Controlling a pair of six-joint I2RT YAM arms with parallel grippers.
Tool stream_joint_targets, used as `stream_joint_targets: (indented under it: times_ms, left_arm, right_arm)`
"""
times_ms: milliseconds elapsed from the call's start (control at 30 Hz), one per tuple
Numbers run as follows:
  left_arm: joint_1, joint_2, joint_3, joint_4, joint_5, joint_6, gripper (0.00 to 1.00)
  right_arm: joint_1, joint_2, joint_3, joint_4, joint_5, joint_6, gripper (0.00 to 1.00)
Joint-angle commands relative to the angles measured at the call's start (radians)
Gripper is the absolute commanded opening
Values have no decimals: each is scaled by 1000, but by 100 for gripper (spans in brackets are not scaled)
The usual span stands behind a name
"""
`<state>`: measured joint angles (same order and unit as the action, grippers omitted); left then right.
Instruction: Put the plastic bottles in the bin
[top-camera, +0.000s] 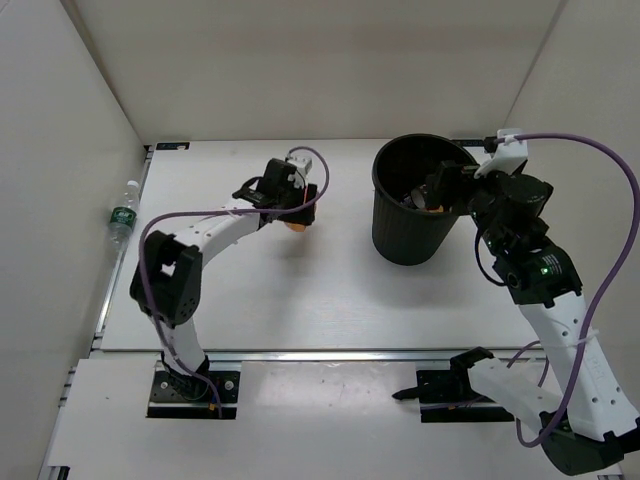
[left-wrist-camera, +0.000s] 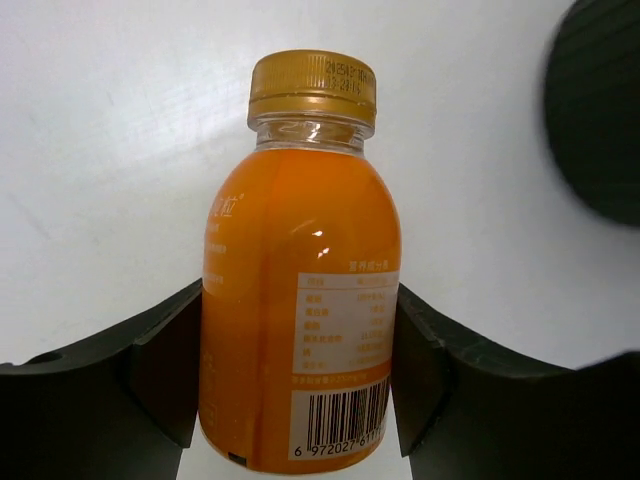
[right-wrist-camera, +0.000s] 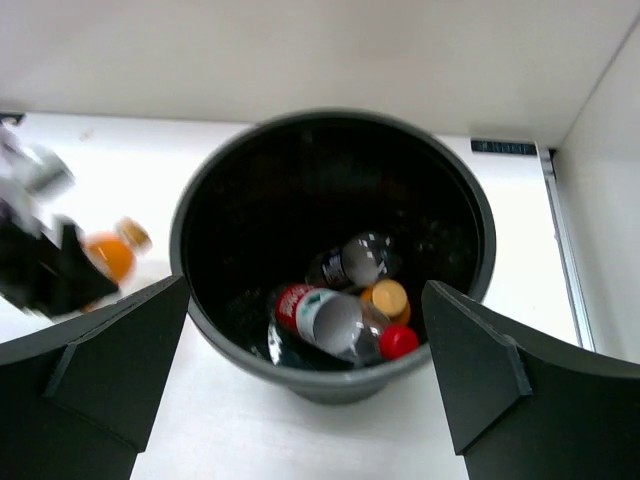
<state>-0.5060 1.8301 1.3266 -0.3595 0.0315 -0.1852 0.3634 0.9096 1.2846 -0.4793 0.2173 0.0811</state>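
My left gripper (top-camera: 288, 200) is shut on a short orange bottle (top-camera: 296, 223) with a gold cap, left of the bin. In the left wrist view the bottle (left-wrist-camera: 300, 270) sits between both fingers (left-wrist-camera: 165, 370), which touch its sides. The black bin (top-camera: 405, 235) stands at the back right. My right gripper (top-camera: 443, 190) is open and empty above it. In the right wrist view the bin (right-wrist-camera: 330, 382) holds a red-labelled bottle (right-wrist-camera: 325, 320), an orange bottle (right-wrist-camera: 388, 298) and a small dark-labelled one (right-wrist-camera: 355, 262). A green-labelled bottle (top-camera: 122, 212) lies beyond the table's left edge.
White walls close in the table on the left, back and right. The bin's edge shows at the upper right of the left wrist view (left-wrist-camera: 595, 110). The held orange bottle also shows in the right wrist view (right-wrist-camera: 110, 255), left of the bin.
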Motion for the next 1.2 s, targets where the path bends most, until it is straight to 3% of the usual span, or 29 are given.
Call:
stream_joint_targets:
  times_ms: [0,133,267,400,467,533,567,833,967,1033,1167]
  left_arm:
    - [-43,-193,112,69,-30,-71,54]
    - [-114,-244,206,192,-56,-153,59]
    - [-137,-157,320,389,178,-335,56]
    - [-247,64,694,193,138,-229,62]
    - [-322,133,807,91,98,-170,63]
    - [-353,178,873,65,68,-154,78]
    - [-356,179,884,51,67,-145,98]
    - [-302,39,856,-38,-30,-139,99]
    - [-206,-77,821,-211,-143,-122,98]
    - [-126,-185,691,-261,-223,-135,99]
    - [186,-330,467,-347,-236,-188,99]
  right_arm:
    - [-23,-57,-37,-28,37,25,99]
    - [-66,-113,-74,-77,22,60,100]
    - [-90,-172,-114,-65,28,86,100]
    - [-101,-193,-107,-82,50,75,99]
    - [-98,-198,-107,-85,74,80,99]
    - [-89,-204,-117,-93,85,72,99]
    - [-86,-201,-113,-94,91,71,99]
    - [-31,-199,-106,-68,90,62,99]
    - [23,-187,-128,-50,108,48,100]
    - [45,-190,-137,-47,117,45,100]
    - [65,-193,-159,-50,119,32,99]
